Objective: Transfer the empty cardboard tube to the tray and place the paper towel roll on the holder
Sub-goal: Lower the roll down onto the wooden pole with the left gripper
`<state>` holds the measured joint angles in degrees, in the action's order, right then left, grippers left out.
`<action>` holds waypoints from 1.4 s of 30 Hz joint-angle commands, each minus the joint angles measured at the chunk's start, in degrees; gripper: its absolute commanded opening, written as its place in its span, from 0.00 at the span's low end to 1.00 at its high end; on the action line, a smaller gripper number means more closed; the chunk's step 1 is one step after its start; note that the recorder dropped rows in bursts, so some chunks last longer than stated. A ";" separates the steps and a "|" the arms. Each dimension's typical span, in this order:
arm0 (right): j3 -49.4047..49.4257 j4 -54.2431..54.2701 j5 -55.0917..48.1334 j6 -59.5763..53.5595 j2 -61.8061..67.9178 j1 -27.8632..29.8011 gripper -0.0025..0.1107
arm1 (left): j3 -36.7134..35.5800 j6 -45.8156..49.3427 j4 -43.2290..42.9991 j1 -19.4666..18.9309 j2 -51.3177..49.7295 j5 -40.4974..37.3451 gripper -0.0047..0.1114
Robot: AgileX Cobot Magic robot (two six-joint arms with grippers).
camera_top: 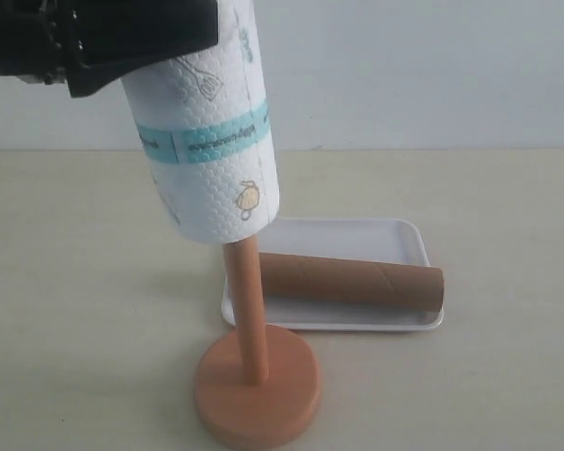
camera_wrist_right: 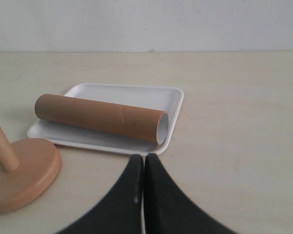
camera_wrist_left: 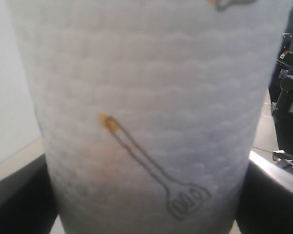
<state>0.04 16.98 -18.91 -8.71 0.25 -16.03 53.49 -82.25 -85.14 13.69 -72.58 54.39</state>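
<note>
The paper towel roll (camera_top: pixel 211 141) hangs tilted above the table, white with a teal band and small cartoons. My left gripper (camera_top: pixel 164 38) is shut on its upper part. The roll's lower end sits over the top of the holder's post (camera_top: pixel 249 310), which rises from the round wooden base (camera_top: pixel 257 385). In the left wrist view the roll (camera_wrist_left: pixel 146 97) fills the picture between the dark fingers (camera_wrist_left: pixel 19 195). The empty cardboard tube (camera_top: pixel 352 280) lies on its side in the white tray (camera_top: pixel 395 230). My right gripper (camera_wrist_right: pixel 144 157) is shut and empty, above the table, well back from the tray and the tube (camera_wrist_right: pixel 100 118).
The pale beige table ends at a light wall behind. The holder base (camera_wrist_right: pixel 19 175) stands close beside the tray's end. Dark equipment (camera_wrist_left: pixel 288 97) shows past the roll in the left wrist view.
</note>
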 commanded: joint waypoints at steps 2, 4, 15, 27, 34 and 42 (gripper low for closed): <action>-0.04 -0.25 0.46 -0.20 -0.25 0.14 0.02 | -1.60 6.05 4.39 0.20 -2.20 0.23 0.08; -0.04 -0.25 0.46 -0.20 -0.25 0.14 0.02 | -3.36 10.03 7.79 0.20 -2.68 0.48 0.08; -0.04 -0.25 0.46 -0.20 -0.25 0.14 0.02 | -11.28 22.23 14.23 0.20 -5.83 3.22 0.08; -0.04 0.17 0.51 -0.20 -0.25 0.14 0.02 | -15.58 34.69 20.53 0.20 -14.87 10.38 0.08; -0.04 0.17 0.51 -0.20 -0.25 0.14 0.02 | -15.58 40.19 21.30 0.20 -22.02 11.07 0.08; -0.04 0.17 0.51 -0.20 -0.25 0.14 0.02 | -15.58 47.90 21.78 0.20 -31.02 15.58 0.08</action>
<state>0.04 17.09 -18.91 -8.71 0.25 -16.03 37.91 -36.85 -65.68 13.69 -102.19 67.31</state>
